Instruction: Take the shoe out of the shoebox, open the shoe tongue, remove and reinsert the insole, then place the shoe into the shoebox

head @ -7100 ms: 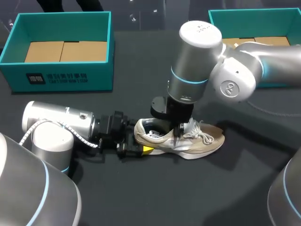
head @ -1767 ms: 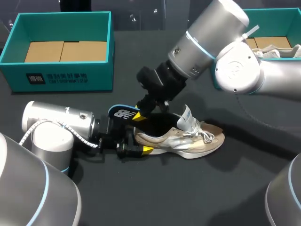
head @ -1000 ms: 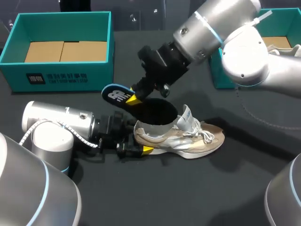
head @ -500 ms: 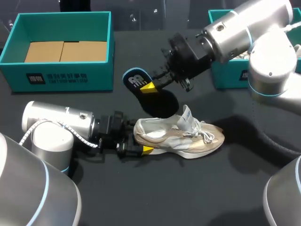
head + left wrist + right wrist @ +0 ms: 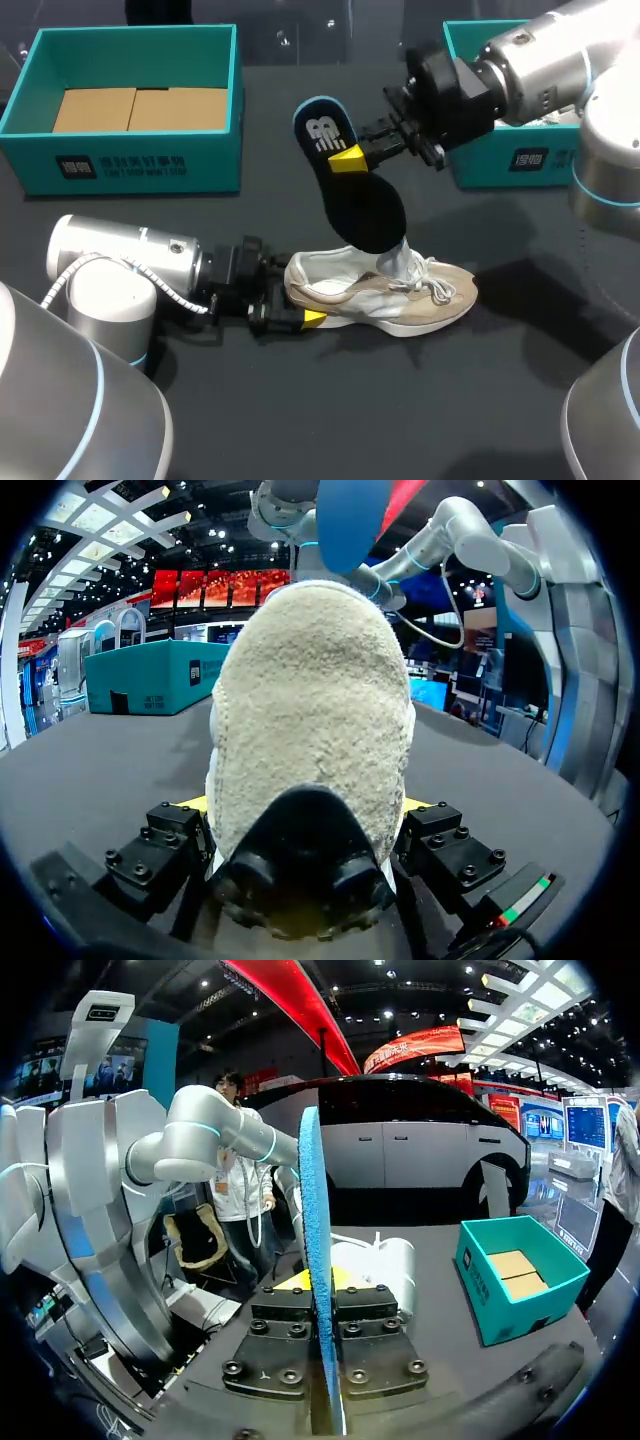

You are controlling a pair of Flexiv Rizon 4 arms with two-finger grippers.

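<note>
Now | shoe [image 5: 400, 295] toe rightward | insole [image 5: 362, 210] steep (right claw [image 5: 349, 158] pinching)

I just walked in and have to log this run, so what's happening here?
The left hand grips the heel of a shoe lying on the table. The right hand holds the insole in the air above the shoe, out of it. Reinserting it and boxing the shoe are not yet done.
</note>
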